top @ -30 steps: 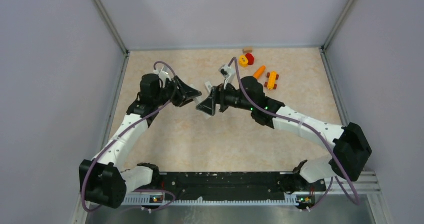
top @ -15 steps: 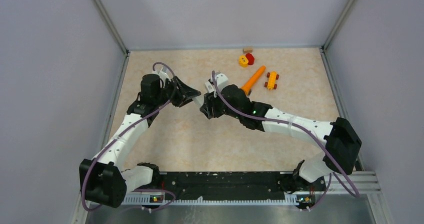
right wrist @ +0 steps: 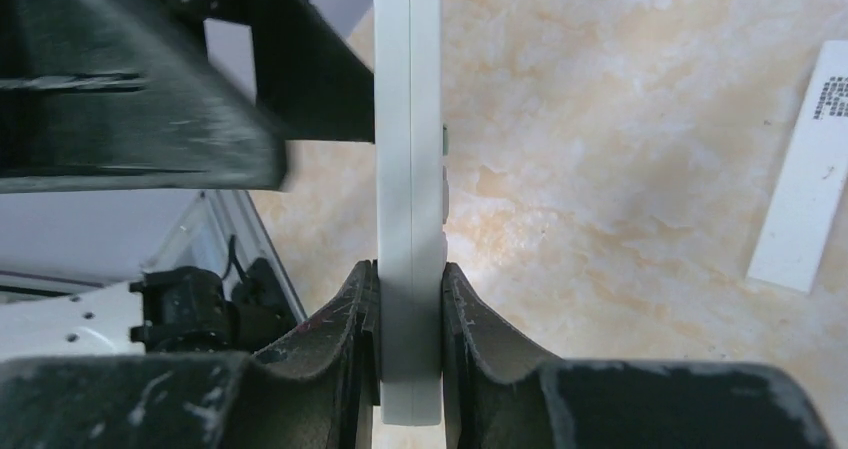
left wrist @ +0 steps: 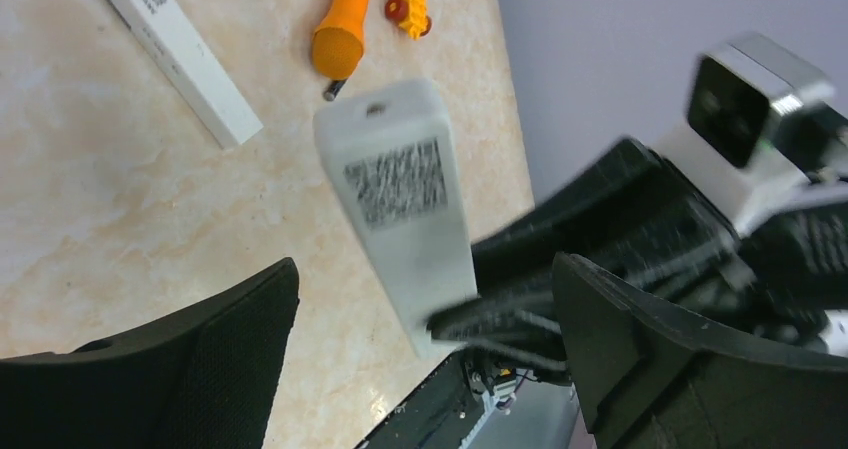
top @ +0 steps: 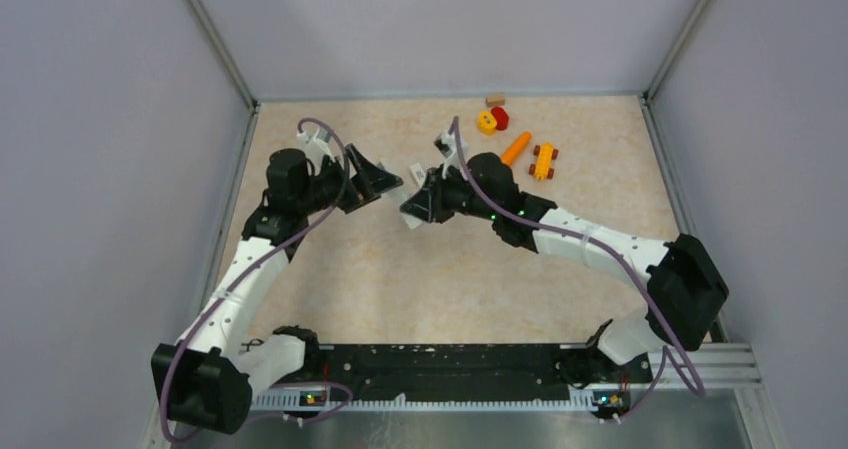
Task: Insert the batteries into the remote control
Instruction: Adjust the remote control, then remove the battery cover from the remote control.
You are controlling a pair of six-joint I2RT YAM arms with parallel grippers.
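A slim white bar with a printed label, the remote control (left wrist: 180,44), lies flat on the table; it also shows at the right edge of the right wrist view (right wrist: 808,174). One tiny dark battery (left wrist: 328,91) lies by the orange carrot's blunt end. My right gripper (right wrist: 410,279) is shut on the end of a shorter, wider white remote (left wrist: 400,199), held edge-up above the table (top: 404,209). My left gripper (left wrist: 425,269) stands open, its jaws wide on either side of that remote's free end without touching it. In the top view both grippers meet at mid-table (top: 385,184).
An orange carrot toy (top: 516,147) and a yellow toy car (top: 543,161) lie behind the right arm. Yellow and red blocks (top: 492,120) and a wooden block (top: 495,99) sit by the back wall. Walls enclose the table on three sides.
My left gripper has opened and let go of the wider white remote. My right gripper has closed on it. The left arm has drawn back a little to the left.
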